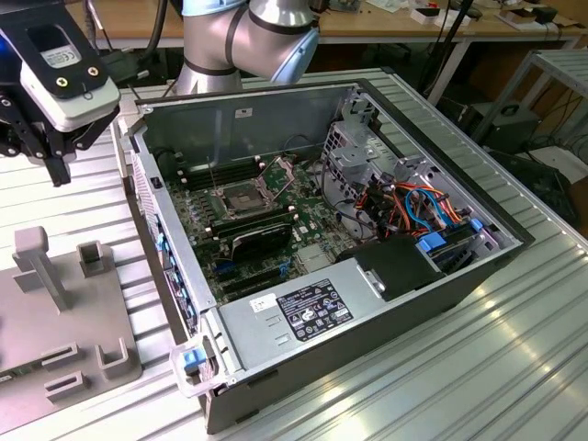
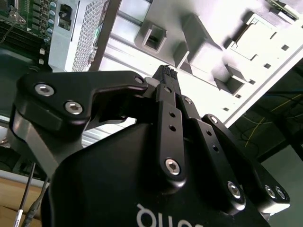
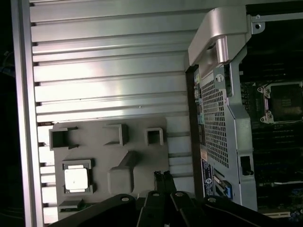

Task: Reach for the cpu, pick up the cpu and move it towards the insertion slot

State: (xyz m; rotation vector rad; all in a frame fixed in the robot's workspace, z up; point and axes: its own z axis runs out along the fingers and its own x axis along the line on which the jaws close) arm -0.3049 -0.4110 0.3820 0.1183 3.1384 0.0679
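Observation:
The cpu (image 3: 76, 179) is a pale square chip lying flat in a recess of the grey fixture plate (image 3: 142, 156) on the ribbed table. My gripper (image 3: 163, 176) hangs above that plate, some way off from the cpu, its two black fingers pressed together and holding nothing. In the exterior view the gripper (image 1: 57, 168) is high at the exterior view's left, above the fixture plate (image 1: 55, 317) and outside the computer case. The insertion slot (image 1: 241, 197) is a metal-framed square socket on the motherboard inside the open case, also seen in the first wrist view as the insertion slot (image 3: 283, 101).
The open computer case (image 1: 441, 276) lies on its side with a drive cage (image 1: 358, 152), coloured cables (image 1: 413, 207) and a power supply (image 1: 303, 308) inside. Its perforated wall (image 3: 215, 118) stands between the fixture and the socket. Upright grey posts (image 1: 41, 262) rise from the fixture.

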